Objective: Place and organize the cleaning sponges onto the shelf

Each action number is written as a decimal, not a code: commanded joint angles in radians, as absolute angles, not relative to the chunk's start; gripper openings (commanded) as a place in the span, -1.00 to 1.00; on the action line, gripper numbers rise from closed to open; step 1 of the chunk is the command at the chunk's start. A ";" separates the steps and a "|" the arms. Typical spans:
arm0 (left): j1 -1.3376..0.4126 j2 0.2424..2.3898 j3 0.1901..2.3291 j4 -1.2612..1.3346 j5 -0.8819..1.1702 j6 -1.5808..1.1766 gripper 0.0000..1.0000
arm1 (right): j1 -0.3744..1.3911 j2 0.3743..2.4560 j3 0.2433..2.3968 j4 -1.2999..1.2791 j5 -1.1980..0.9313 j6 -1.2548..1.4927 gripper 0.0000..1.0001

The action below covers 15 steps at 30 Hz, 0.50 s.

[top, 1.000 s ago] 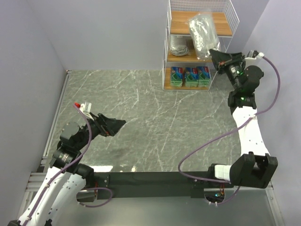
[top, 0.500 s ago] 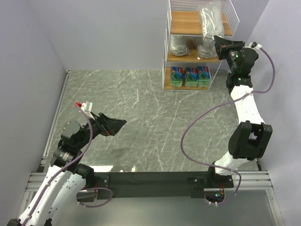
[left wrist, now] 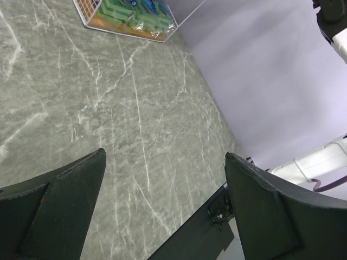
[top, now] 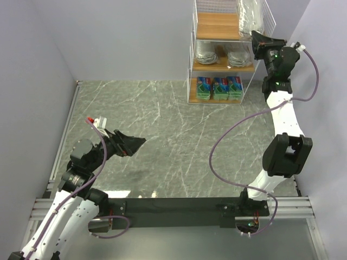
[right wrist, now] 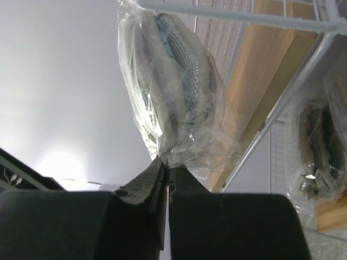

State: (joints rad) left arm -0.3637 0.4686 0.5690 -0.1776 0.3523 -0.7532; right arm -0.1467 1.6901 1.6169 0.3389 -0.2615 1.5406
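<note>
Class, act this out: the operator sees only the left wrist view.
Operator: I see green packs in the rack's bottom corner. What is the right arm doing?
Observer: The right end effector is shut on a wrapped silvery sponge, pinching its plastic.
Operator: Where is it?
Observer: Beside the rack's top tier, at the right end.
Operator: And the middle tier?
Observer: Two silvery packs lie there.
</note>
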 commanded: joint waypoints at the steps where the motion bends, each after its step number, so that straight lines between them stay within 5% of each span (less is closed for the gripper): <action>1: -0.368 0.466 0.609 -0.152 0.370 -0.744 0.96 | -0.153 1.698 1.690 0.339 -0.216 1.560 -0.93; 8: -0.367 0.456 0.621 -0.183 0.356 -0.730 0.97 | -0.152 1.762 1.785 0.299 -0.215 1.572 -0.64; 15: -0.368 0.439 0.620 -0.192 0.350 -0.732 0.96 | -0.152 1.781 1.807 0.256 -0.203 1.563 0.00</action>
State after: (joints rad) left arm -0.3637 0.4519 0.5793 -0.2012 0.3508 -0.7452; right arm -0.1467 1.7908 1.7733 0.2504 -0.2245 1.5730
